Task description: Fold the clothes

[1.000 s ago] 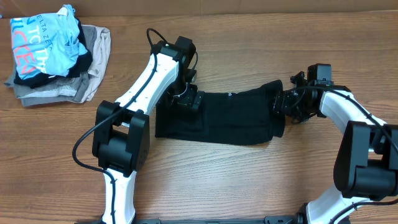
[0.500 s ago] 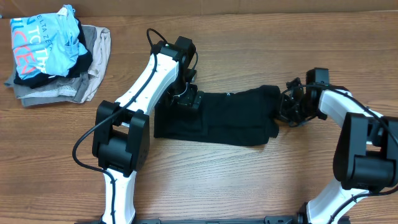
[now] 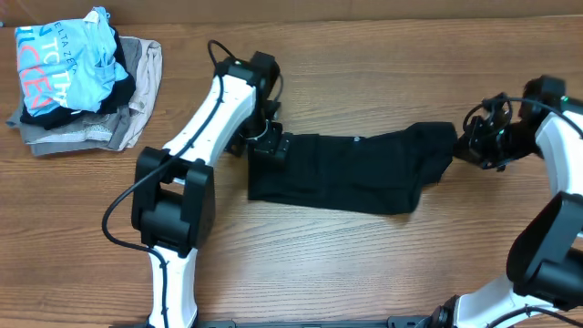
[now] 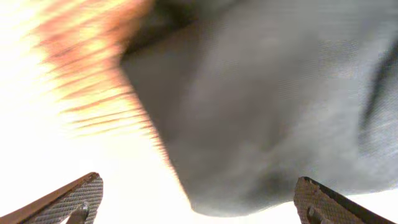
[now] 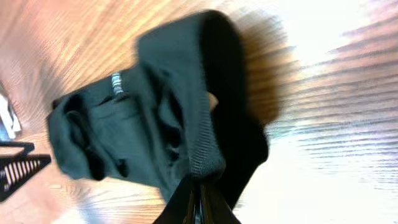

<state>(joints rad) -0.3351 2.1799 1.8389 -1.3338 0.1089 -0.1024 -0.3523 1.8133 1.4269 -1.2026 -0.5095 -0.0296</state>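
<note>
The clothes, a black garment (image 3: 346,173), lie stretched left to right across the middle of the wooden table. My left gripper (image 3: 271,148) hovers over its left end. In the left wrist view the gripper (image 4: 199,208) is open, its fingers (image 4: 74,199) wide apart above the dark fabric (image 4: 267,112), which is blurred. My right gripper (image 3: 465,146) is at the garment's right end. In the right wrist view it (image 5: 198,199) is shut on a ribbed edge of the black garment (image 5: 155,124), which bunches up from the jaws. A small white tag (image 5: 117,83) shows on the cloth.
A pile of folded grey and beige garments (image 3: 118,128) sits at the table's back left, with a crumpled light blue shirt (image 3: 64,64) on top. Bare wooden table (image 3: 364,264) lies in front of the black garment.
My right gripper has shut on the garment's right end and moved right, dragging the cloth right and stretching it. The left gripper stays open over the left end.
</note>
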